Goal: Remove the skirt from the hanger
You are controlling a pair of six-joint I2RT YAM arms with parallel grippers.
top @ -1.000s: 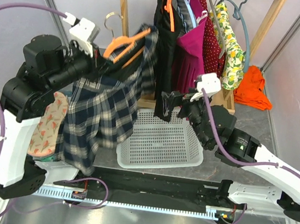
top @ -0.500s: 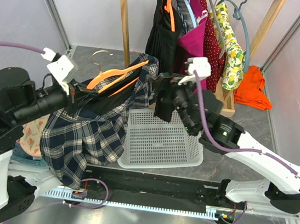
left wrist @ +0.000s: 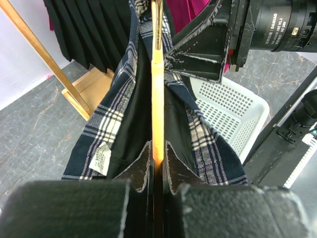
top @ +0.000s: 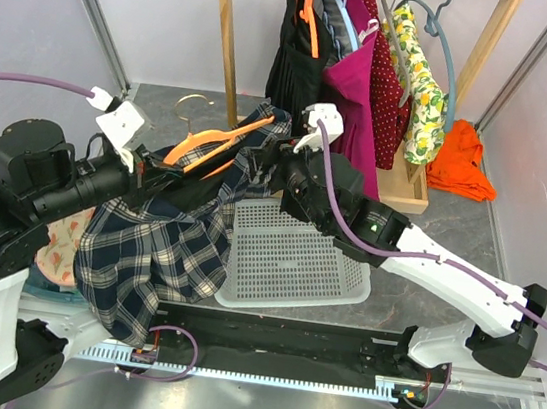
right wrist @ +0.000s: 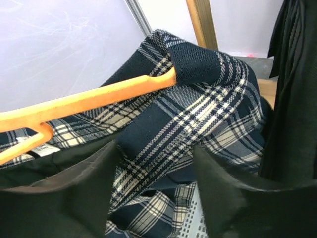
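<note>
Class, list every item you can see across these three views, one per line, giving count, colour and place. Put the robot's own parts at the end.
plaid skirt: one, navy and white, hanging from the held hanger, left of the basket
held hanger: one, orange, carrying the skirt
basket: one, white, centre of the table
clothes rack: one, pale wood, at the back
hung garments: several, black, magenta, red dotted, lemon print, on the rack
loose cloth: one, orange, heaped by the rack's right foot
printed cloth: one, cream and pink, beside the left arm
left gripper: shut on the held hanger
right gripper: open, at the skirt's far end
</note>
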